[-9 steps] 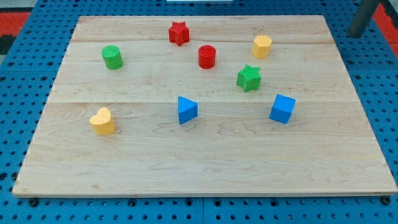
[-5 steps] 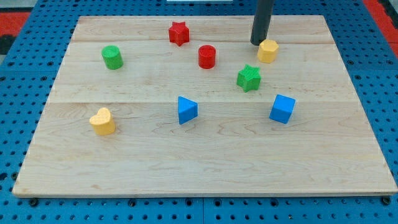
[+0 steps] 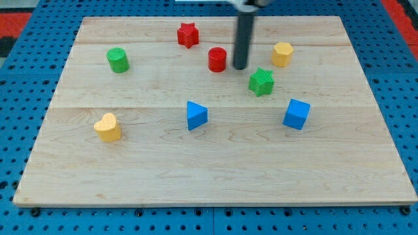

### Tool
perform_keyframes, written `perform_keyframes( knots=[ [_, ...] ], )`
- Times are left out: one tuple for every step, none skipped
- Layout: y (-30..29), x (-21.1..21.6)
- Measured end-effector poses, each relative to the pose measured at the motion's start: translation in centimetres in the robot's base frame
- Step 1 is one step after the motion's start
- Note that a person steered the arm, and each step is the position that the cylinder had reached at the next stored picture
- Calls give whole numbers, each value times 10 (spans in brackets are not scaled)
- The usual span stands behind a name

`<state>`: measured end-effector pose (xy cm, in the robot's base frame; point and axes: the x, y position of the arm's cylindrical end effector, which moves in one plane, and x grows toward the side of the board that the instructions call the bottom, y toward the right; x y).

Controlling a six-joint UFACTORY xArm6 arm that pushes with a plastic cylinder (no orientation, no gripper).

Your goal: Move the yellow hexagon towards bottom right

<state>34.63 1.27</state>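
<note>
**Tip beside the red cylinder, yellow hexagon apart at upper right**

You see the wooden surface (image 3: pixel 215 170) lying on a blue pegboard (image 3: pixel 16 117), with eight blocks spread over it. My tip (image 3: pixel 239 68) stands just at 3 o'clock of the red cylinder (image 3: pixel 217 59), close beside it; you cannot tell whether they touch. The green star (image 3: pixel 261 81) sits near the tip at about 4 o'clock.

The yellow hexagon (image 3: pixel 282 54), the block named in the task, sits in the surface's upper right part, at about 2 o'clock from the tip and clearly apart from it. From the hexagon, the green star lies at 7 o'clock and the blue cube (image 3: pixel 296 114) at 6 o'clock, further down.

The red star (image 3: pixel 188 34) sits at 11 o'clock of the red cylinder. The green cylinder (image 3: pixel 118 60) stands well off at the view's left. The blue triangle-shaped block (image 3: pixel 196 115) lies near the middle, and the yellow heart-shaped block (image 3: pixel 108 127) at 9 o'clock of it.

The arm carries no fingers, only the rod. No writing or labels can be read anywhere.
</note>
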Motion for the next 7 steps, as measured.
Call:
perform_keyframes(
  knots=[
    [-70,19],
    [-71,22],
    [-80,22],
    [-80,26],
    [-81,37],
    [0,43],
    [55,43]
  ],
)
